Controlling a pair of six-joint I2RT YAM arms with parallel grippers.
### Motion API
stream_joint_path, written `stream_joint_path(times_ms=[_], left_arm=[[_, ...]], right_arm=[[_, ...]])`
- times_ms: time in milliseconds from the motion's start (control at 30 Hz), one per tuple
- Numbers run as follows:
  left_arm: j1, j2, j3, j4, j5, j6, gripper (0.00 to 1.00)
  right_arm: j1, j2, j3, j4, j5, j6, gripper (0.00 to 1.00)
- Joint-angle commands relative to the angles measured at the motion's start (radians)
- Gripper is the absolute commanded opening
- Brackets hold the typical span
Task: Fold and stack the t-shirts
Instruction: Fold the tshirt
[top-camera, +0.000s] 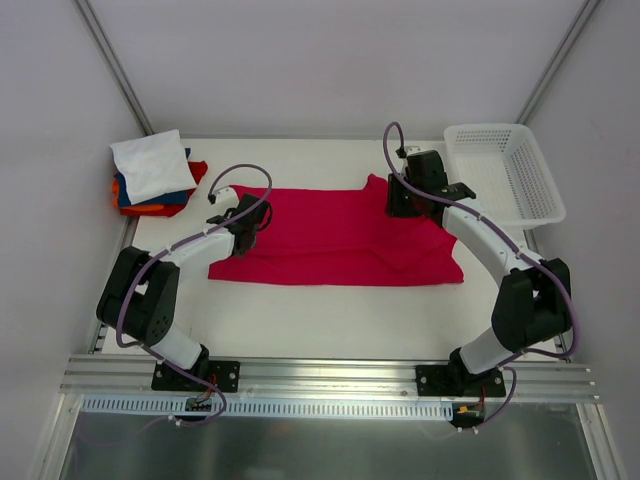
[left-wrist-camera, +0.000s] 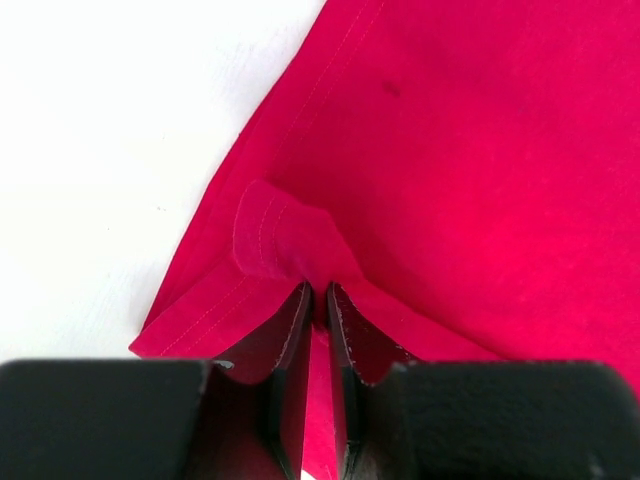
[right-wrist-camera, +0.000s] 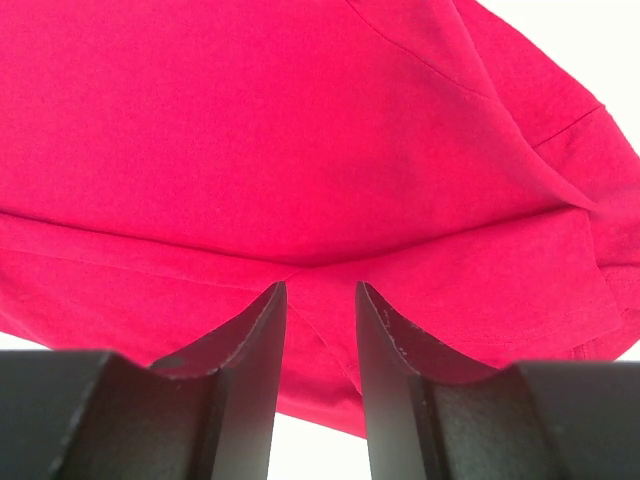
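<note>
At the far left corner of the worktop (top-camera: 320, 310) sits a stack of folded t-shirts (top-camera: 150, 188). A white one (top-camera: 152, 165) is on top, with blue, orange and red edges showing beneath it. That part of the job looks done.

Just to the right of the stack, the left claw (top-camera: 245, 228) is down on the left end of the crimson shirt (top-camera: 340, 238). The shirt lies across the middle of the worktop, long from side to side. It seems to be doubled over once, though the layers are hard to count. In the left wrist view the fingers (left-wrist-camera: 290, 340) are pressed almost together on a small pucker of the hemmed edge, pinching the cloth.

Further right, the right claw (top-camera: 408, 200) is raised over the far right part of the shirt, near a sleeve. In its own wrist view the fingers stand partly apart, with red cloth across the gap and creases running toward the tips. I cannot tell whether it actually grips.

At the far right stands a white mesh basket (top-camera: 505, 172).

By my reading, the crimson shirt is the only loose one in view. What is left is to fold it down to the size of the others and set it on the stack.
</note>
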Motion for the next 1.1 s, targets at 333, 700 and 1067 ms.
stream_joint_path(times_ms=[333, 700, 1067], left_arm=[[0.014, -0.023, 0.047, -0.005, -0.04, 0.038, 0.04], [0.05, 0.028, 0.128, -0.006, -0.053, 0.087, 0.07], [0.106, 0.16, 0.227, -0.005, -0.012, 0.104, 0.62]], right_arm=[[-0.004, 0.016, 0.042, 0.024, -0.023, 0.009, 0.37], [-0.004, 0.024, 0.041, 0.026, -0.024, 0.007, 0.37], [-0.006, 0.007, 0.06, 0.007, -0.011, 0.0, 0.37]])
